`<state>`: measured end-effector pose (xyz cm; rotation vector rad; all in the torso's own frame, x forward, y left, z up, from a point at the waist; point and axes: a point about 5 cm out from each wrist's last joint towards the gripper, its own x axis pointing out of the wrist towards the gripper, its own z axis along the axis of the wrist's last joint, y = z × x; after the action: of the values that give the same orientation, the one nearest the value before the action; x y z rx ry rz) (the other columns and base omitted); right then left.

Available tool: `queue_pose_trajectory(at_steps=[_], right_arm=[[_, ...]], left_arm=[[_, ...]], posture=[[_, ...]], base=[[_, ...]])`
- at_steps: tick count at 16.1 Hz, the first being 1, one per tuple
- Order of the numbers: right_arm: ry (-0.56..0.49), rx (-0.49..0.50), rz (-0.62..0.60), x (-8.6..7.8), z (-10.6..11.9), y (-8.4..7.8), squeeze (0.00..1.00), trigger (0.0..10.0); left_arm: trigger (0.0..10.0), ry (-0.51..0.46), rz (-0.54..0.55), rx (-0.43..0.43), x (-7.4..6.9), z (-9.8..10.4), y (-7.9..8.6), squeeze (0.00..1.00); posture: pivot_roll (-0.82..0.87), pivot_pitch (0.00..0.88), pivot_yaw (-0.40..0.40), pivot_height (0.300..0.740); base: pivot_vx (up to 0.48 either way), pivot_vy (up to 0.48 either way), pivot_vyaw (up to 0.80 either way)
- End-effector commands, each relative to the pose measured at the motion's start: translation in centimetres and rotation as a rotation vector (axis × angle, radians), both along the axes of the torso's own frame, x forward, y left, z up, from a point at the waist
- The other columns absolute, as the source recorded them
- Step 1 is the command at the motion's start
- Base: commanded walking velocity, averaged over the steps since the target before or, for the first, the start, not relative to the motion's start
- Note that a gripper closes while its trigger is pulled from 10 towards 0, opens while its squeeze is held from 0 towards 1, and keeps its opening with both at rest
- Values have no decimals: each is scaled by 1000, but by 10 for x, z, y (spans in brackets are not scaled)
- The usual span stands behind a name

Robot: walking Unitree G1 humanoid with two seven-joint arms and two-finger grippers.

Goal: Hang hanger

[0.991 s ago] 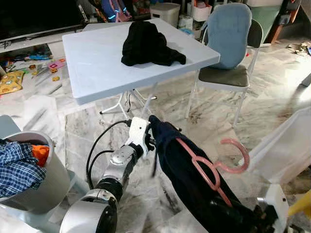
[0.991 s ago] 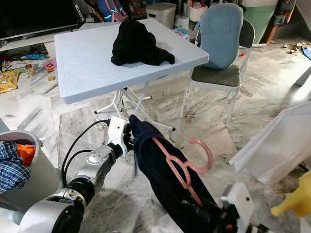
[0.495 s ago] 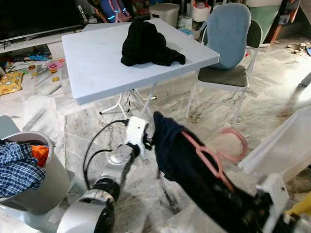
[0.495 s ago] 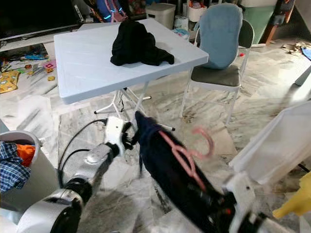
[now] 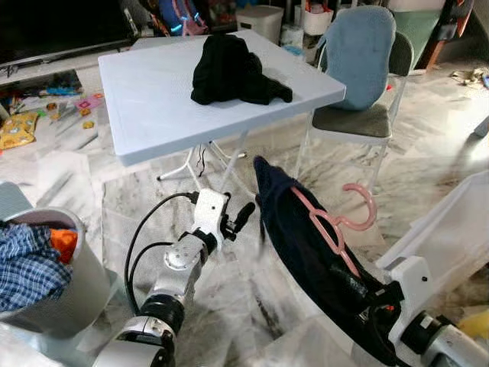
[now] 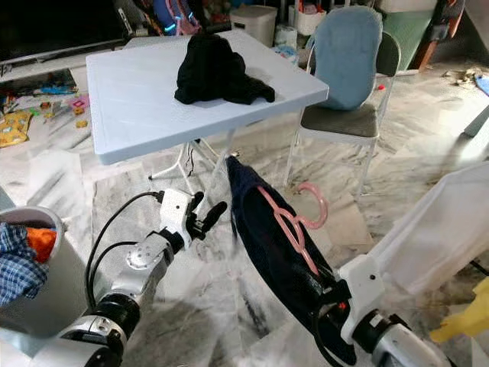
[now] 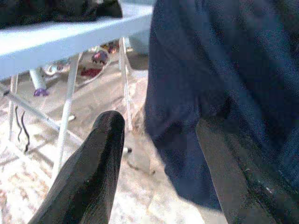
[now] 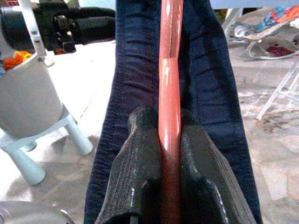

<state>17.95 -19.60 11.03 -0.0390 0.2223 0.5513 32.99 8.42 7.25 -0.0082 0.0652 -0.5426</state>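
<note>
A pink hanger (image 5: 334,226) carries a dark navy garment (image 5: 294,241), held tilted above the marble floor with its hook (image 5: 365,206) pointing towards the chair. My right gripper (image 8: 169,116) is shut on the hanger's pink bar, and its fingers (image 6: 327,293) sit low among the navy cloth. Just to the garment's left my left gripper (image 5: 243,215) stands open, a small gap away from the cloth. In the left wrist view both of its fingers (image 7: 105,140) are spread, with the navy garment (image 7: 210,70) close ahead.
A white folding table (image 5: 153,99) with a black garment (image 5: 233,69) on it stands ahead. A blue-backed chair (image 5: 359,69) is at the right. A grey laundry basket (image 5: 53,298) of clothes sits at my left, a white sheet (image 5: 451,229) at the right.
My left gripper has let go of the garment's upper edge and drawn back a little. The right arm has moved the hanger forward.
</note>
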Motion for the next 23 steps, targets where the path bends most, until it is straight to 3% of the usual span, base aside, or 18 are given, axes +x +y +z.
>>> queue_pose_trajectory(at_steps=[1, 3, 8, 14, 19, 23], right_arm=[[-65, 5, 10, 4, 8, 4, 0, 10000], [-84, 1, -2, 6, 9, 6, 0, 10000], [-139, -29, -282, 22, 1, -5, 0, 10000], [-176, -27, -385, 30, -9, 1, 0, 10000], [-189, -11, -407, 37, -14, 6, 0, 10000], [-181, 23, -308, 42, -23, 28, 0, 10000]], left_arm=[[10000, -17, -10, 0, 1, 4, 0, 0], [10000, -12, -8, 0, 1, 3, 1, 0], [10000, 5, 51, 7, 0, 0, 11, 0], [10000, 29, 71, 27, -5, -7, 21, 0], [10000, 32, 65, 81, -13, -12, 32, 0], [10000, 16, 175, 179, -28, -14, 69, 0]], posture=[[-44, 0, 46, 740], [-47, 0, 49, 740], [-29, 0, 47, 740], [14, 0, 30, 740], [63, 0, 5, 740], [170, 0, -32, 740]], base=[[341, 0, 0], [341, 0, 0], [342, 0, 0], [333, 0, 0], [224, 0, 0], [0, 0, 534]])
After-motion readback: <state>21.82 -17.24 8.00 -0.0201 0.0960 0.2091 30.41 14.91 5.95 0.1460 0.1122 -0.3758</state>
